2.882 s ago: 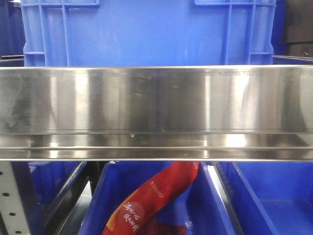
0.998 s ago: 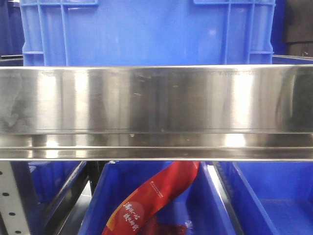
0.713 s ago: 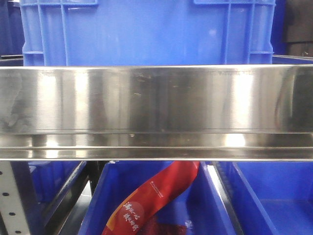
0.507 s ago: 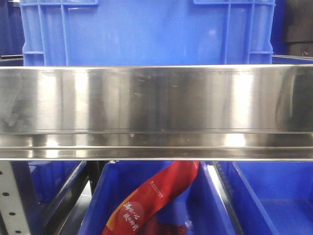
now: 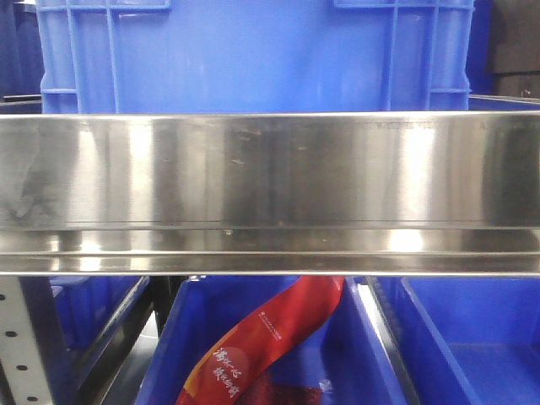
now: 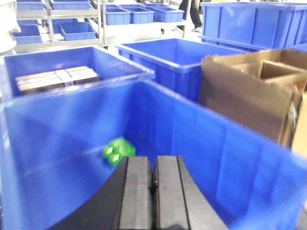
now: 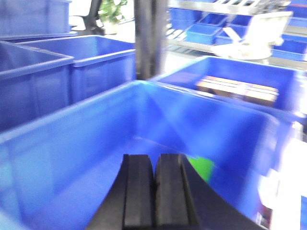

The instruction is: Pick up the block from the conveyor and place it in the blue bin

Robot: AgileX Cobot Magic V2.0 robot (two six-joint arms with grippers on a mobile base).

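**Both grippers closed and empty above the blue bin, green block inside it**

The left gripper (image 6: 153,177) has its two dark fingers pressed together, with only a thin line between them and nothing held. It hangs over the open top of the blue bin (image 6: 230,158). The right gripper (image 7: 155,184) is in the same condition: the pads meet flat against each other and carry nothing. It also hangs above the same bin (image 7: 72,124).

The green block (image 6: 118,151) lies on the floor of the bin, just beyond the left fingertips in the left wrist view. It shows small white marks on its faces. In the right wrist view the block (image 7: 201,166) appears as a blurred green patch just to the right of the fingers, near the far wall.

Around the bin stand other blue crates. One neighbouring crate (image 6: 53,60) holds a flat brown package (image 6: 56,79). An open cardboard box (image 6: 254,91) stands to the right in the left wrist view.

The front view shows only a shiny steel rail (image 5: 270,194) across the picture, a large blue crate (image 5: 253,55) behind it, and a red packet (image 5: 266,342) in a lower blue bin. No arm is seen there.
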